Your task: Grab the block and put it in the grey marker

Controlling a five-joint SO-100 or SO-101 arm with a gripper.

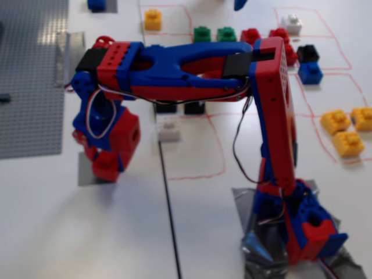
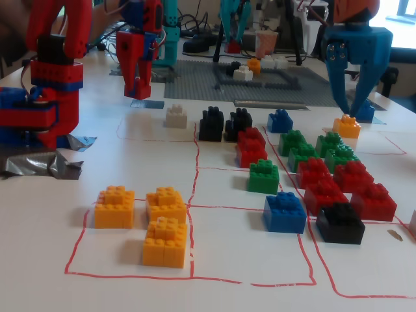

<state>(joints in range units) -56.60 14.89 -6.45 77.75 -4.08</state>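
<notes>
Fixed views, left to right. At far left lies the studded baseplate (image 1: 29, 75). Just right of its near corner is the marker (image 1: 85, 176), a flat grey patch on the white table (image 1: 70, 232). The gripper (image 1: 100, 158) hangs nose-down over the marker's far right part. In the other fixed view the gripper (image 2: 136, 88) stands upright just above the same patch (image 2: 148, 104). A red lump at the tip in a fixed view is what I take to be the block (image 1: 107, 167), low over the marker and overlapping its right edge. It is red against red fingers, and in the other fixed view I cannot pick it out at all. I cannot tell whether the jaws are clamped on it or already parted, nor whether it touches the patch. I judge the step in hand to be the placing. To do it well I would nudge the tip a little left and nearer, so the block sits inside the patch and not across its edge. I would then lower straight down until the block bears on the table. After that I would part the jaws slowly and lift vertically, so the fingers do not drag it off. Further right, a white brick (image 1: 169, 131) and two black bricks (image 1: 180, 108) lie near but clear of the marker. A sideways swing on the way out could knock them. At far right the base sits on silver tape (image 1: 261, 244).
</notes>
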